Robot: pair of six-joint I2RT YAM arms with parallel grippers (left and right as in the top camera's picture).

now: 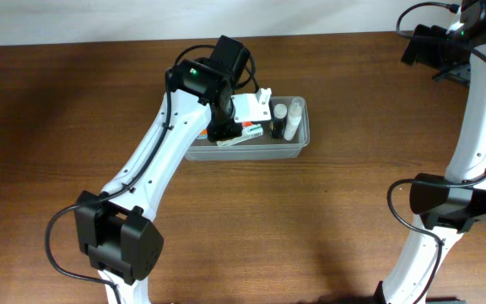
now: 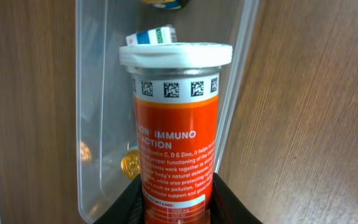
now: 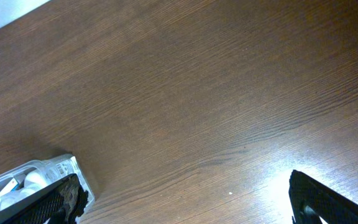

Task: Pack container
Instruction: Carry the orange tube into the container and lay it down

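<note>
From overhead, the left arm (image 1: pixel 160 150) reaches over the clear container (image 1: pixel 260 154), and its left jaws hang above the tub's left half. To the right of those jaws, inside the tub, stand a dark bottle with a white cap and a white bottle against the far short wall. Bare counter (image 1: pixel 74 101) lies open on every side of the tub. The right arm (image 1: pixel 479 127) stands well apart, at the counter's right edge.

In the left wrist view, the left jaws clamp the lower end of an orange tube (image 2: pixel 176 124), whose white cap points ahead over the container's open mouth. The tub's walls run close on both sides of the tube. A gold disc (image 2: pixel 131 165) lies on the floor just left of the jaws, and a small box (image 2: pixel 151 36) sits beyond the cap.

In the right wrist view, the right jaws are spread wide and hold nothing. The container's corner sits beside the left finger (image 3: pixel 64 198), and open counter lies between and ahead.
</note>
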